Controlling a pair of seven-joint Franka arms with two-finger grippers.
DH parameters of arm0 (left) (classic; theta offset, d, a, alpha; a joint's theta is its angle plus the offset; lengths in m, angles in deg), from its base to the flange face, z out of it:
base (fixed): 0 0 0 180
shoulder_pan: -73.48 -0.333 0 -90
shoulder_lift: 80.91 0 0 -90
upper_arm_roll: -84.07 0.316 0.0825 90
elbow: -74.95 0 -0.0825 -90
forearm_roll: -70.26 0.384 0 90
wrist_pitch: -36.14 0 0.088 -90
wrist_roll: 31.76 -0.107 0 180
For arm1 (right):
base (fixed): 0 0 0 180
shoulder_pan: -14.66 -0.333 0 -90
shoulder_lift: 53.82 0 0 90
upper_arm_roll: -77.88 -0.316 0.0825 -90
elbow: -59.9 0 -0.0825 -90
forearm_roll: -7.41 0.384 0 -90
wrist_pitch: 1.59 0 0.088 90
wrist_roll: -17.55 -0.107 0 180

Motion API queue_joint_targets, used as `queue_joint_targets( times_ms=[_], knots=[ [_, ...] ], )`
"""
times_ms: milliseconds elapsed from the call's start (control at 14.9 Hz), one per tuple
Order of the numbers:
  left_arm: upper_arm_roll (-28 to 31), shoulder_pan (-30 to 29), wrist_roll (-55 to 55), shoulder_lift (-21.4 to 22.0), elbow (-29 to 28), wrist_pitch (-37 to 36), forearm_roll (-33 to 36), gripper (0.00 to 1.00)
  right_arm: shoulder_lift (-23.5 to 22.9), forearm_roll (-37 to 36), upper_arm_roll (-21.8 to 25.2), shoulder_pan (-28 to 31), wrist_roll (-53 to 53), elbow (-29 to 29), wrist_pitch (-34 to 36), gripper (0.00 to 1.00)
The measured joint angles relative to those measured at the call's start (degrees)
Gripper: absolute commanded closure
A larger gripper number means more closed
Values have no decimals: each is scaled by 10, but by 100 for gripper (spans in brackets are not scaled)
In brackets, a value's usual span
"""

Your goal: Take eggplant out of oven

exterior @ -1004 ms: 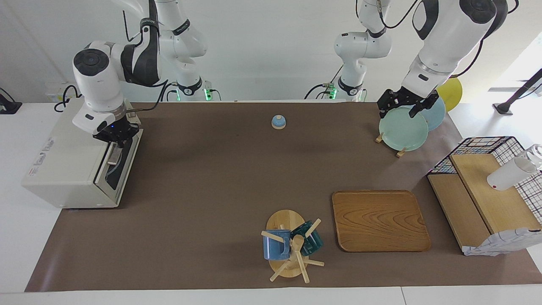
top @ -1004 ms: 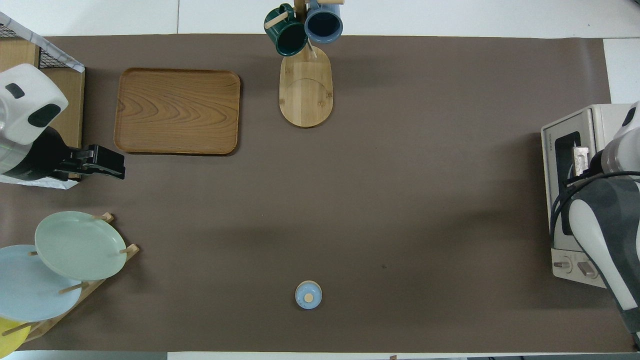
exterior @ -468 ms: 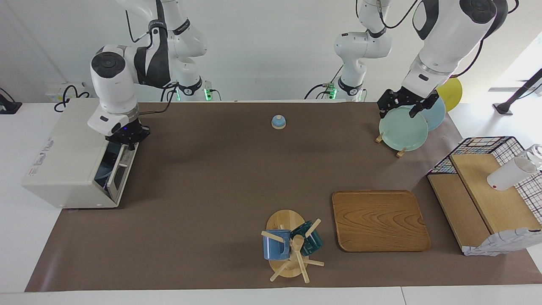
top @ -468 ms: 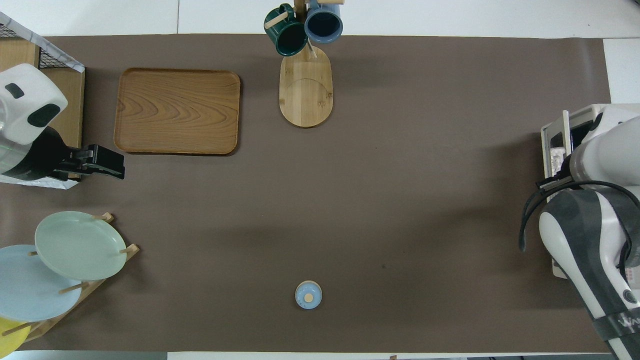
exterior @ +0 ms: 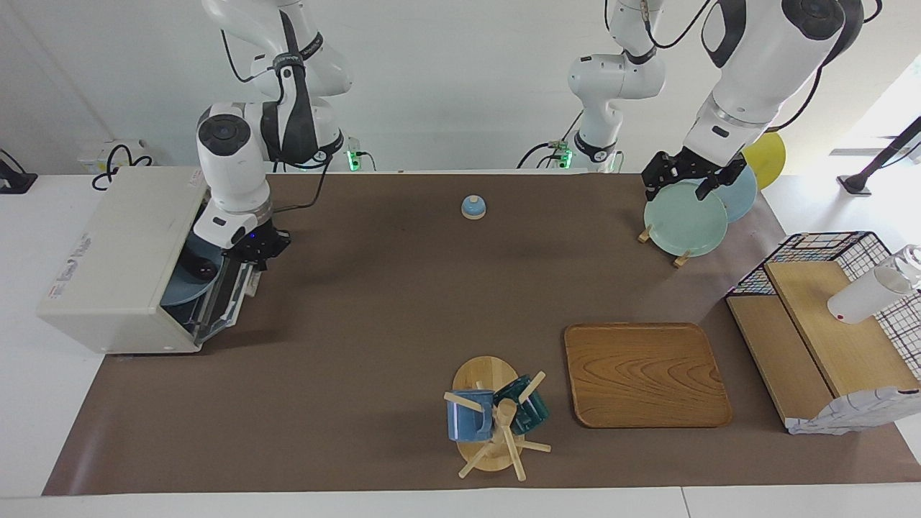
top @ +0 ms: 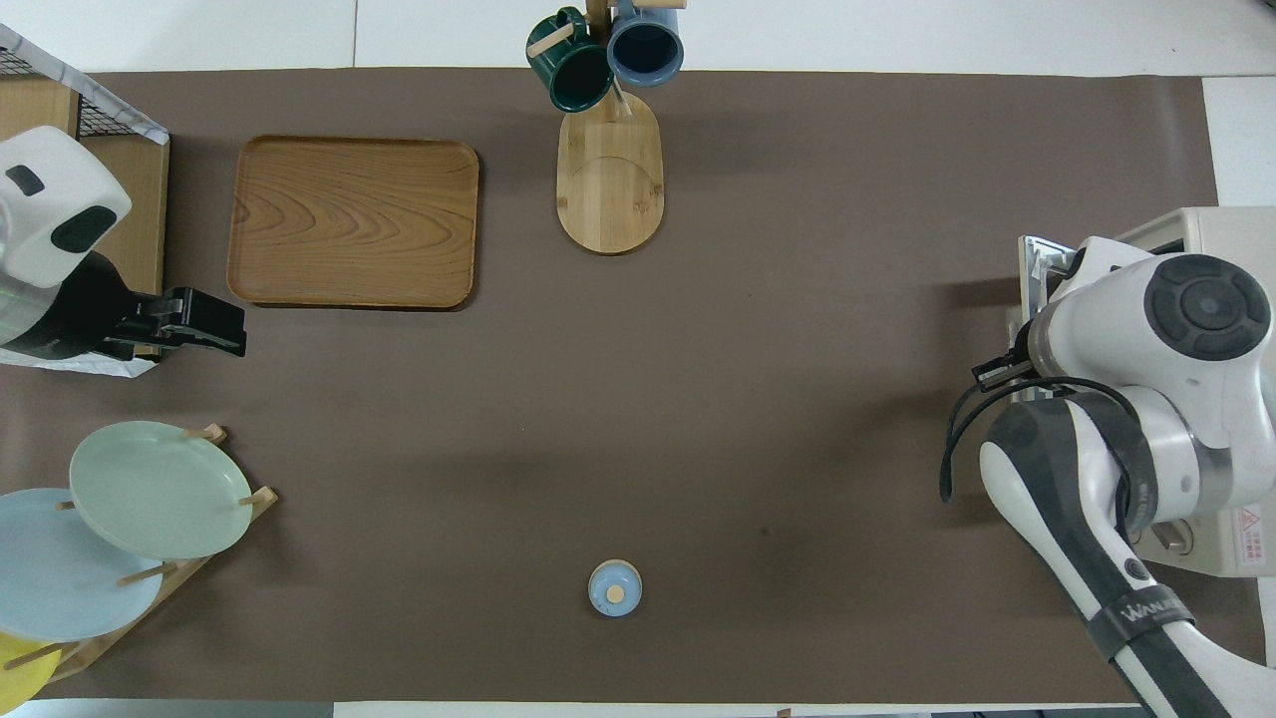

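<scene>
The cream-white oven (exterior: 119, 252) stands at the right arm's end of the table, its top showing in the overhead view as well (top: 1231, 227). Its dark glass door (exterior: 232, 295) hangs about half open, tipped out toward the table's middle. My right gripper (exterior: 256, 256) is shut on the door's bar handle at the door's top edge; the overhead view shows part of it beside the arm's wrist. Inside, part of the dark eggplant (exterior: 204, 268) shows on a blue plate (exterior: 181, 290). My left gripper (exterior: 682, 181) waits open high above the table, between the green plate (exterior: 685, 218) and the wire basket.
A small blue bell (exterior: 473, 207) sits near the robots. Farther out are a wooden tray (exterior: 646, 374) and a mug tree (exterior: 496, 421) with two mugs. A plate rack and a wire basket with a wooden shelf (exterior: 820, 338) stand at the left arm's end.
My right gripper has pulled the handle out toward the table's middle, and the door has swung from nearly shut to about half open, baring the plate inside. The left arm has stayed still.
</scene>
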Motion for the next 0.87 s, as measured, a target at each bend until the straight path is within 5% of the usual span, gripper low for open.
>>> queue_joint_targets(
  times_ms=[602,870],
  knots=[
    [0,0,0,0,0,0,0,0,-78,18,0,-8,-42,-5,-61,100],
    [0,0,0,0,0,0,0,0,-83,24,8,-23,-47,16,-36,100]
  ],
)
